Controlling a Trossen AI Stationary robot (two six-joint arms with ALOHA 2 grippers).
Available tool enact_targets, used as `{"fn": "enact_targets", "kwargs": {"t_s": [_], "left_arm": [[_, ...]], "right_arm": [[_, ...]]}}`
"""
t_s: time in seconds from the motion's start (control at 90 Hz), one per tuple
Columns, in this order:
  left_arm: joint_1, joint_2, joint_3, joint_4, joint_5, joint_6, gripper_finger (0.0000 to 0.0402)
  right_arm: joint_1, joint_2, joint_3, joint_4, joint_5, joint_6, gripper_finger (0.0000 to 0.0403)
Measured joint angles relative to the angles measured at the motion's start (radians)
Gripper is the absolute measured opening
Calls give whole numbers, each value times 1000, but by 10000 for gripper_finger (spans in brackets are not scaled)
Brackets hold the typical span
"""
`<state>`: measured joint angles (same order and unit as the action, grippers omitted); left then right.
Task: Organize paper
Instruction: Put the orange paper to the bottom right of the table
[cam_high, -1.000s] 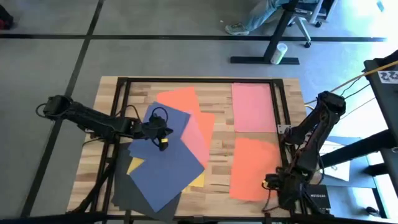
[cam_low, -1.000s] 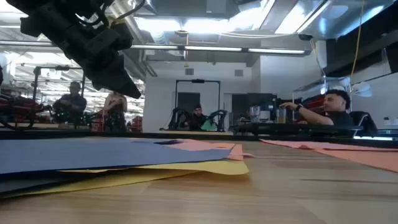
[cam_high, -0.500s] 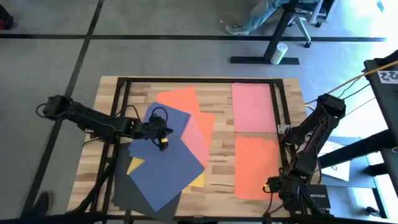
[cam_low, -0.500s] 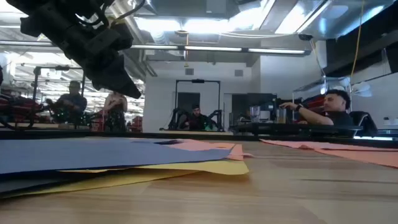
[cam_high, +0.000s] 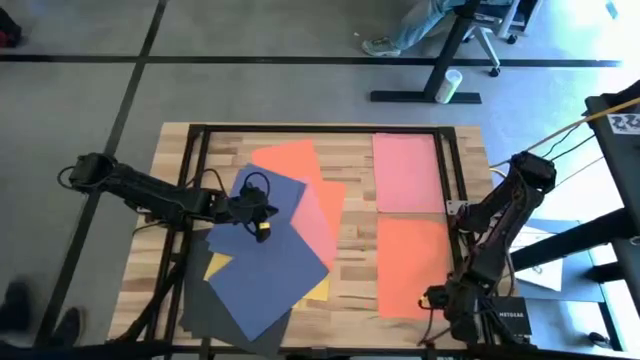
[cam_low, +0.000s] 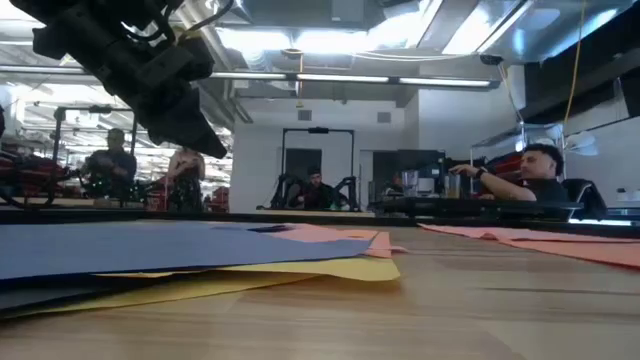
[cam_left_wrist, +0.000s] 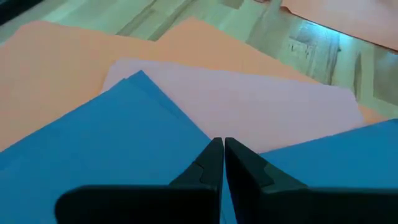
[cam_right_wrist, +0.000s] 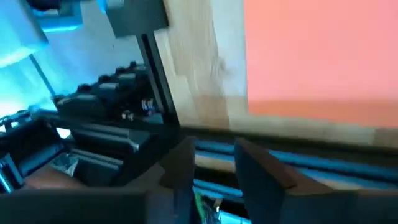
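The left gripper (cam_left_wrist: 217, 163) hangs with its fingers pressed together over the large navy blue paper sheet (cam_high: 268, 262), which tops a skewed pile of pink, orange, yellow and dark sheets — its long axis runs diagonally across the wooden table (cam_high: 352, 262). The right gripper (cam_right_wrist: 214, 165), fingers slightly spread, sits at the table's near right edge, beside a squared orange sheet (cam_high: 410, 266).

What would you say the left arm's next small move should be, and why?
Probably keep the left gripper still above the navy sheet while the right arm works: its fingers are shut, it hovers above that topmost sheet of the jumbled pile, and the right gripper sits at the table's near edge.
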<state>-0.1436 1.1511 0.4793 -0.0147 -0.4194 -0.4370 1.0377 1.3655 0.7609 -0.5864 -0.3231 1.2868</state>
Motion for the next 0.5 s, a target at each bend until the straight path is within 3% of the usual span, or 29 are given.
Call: {"fn": "enact_targets", "kwargs": {"t_s": [0.067, 0.289, 0.5], "left_arm": [[0, 0, 0, 0, 0, -20, 1], [0, 0, 0, 0, 0, -30, 1], [-1, 0, 0, -3, 0, -19, 1]], "right_arm": [[-39, 0, 0, -27, 113, -56, 12], [-215, 0, -2, -58, 377, -177, 2], [-419, 60, -3, -49, 397, -336, 1]]}}
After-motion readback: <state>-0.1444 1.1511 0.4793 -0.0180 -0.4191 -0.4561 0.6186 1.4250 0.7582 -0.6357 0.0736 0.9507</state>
